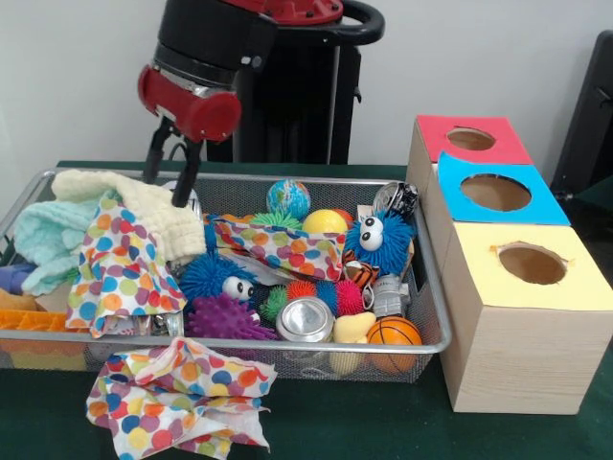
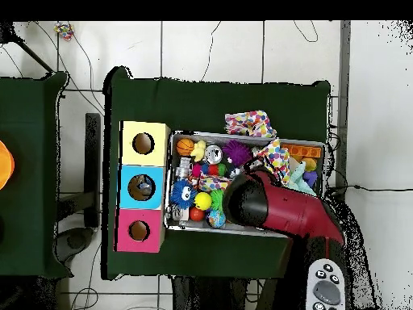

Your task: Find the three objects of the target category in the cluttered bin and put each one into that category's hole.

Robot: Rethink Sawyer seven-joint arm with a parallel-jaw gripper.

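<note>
Clutter fills the wire-mesh bin (image 1: 433,287) on the green table (image 1: 383,431) — spiky rubber balls in blue, purple, green and pink, a small globe ball (image 1: 288,197), a yellow ball (image 1: 325,222), a mini basketball (image 1: 394,333) in the near right corner, a silver can (image 1: 306,320) lying with its end toward the camera, and polka-dot cloths (image 1: 124,273) draped over the left half. A blue fuzzy ball with googly eyes (image 1: 380,241) sits near the bin's right wall, and a second polka-dot cloth (image 1: 182,398) lies on the table just outside the near rim.

Just beside the bin's right wall in the front view stand 3 pale wooden boxes in a row, each with 1 round opening; the blue-topped hole (image 1: 495,193) is in the middle box, between the red-topped box (image 1: 469,139) at the far end and the yellow-topped box (image 1: 532,264) nearest the camera. In the overhead view the blue hole (image 2: 140,186) shows something dark and mottled inside.

The gripper (image 1: 169,177) hangs over the bin's far left part, its 2 black fingers spread apart with nothing between them, the tips at a pale yellow knit cloth (image 1: 144,206) beside a mint-green one (image 1: 43,240). From overhead, the red arm (image 2: 278,208) covers the bin's lower right area.
</note>
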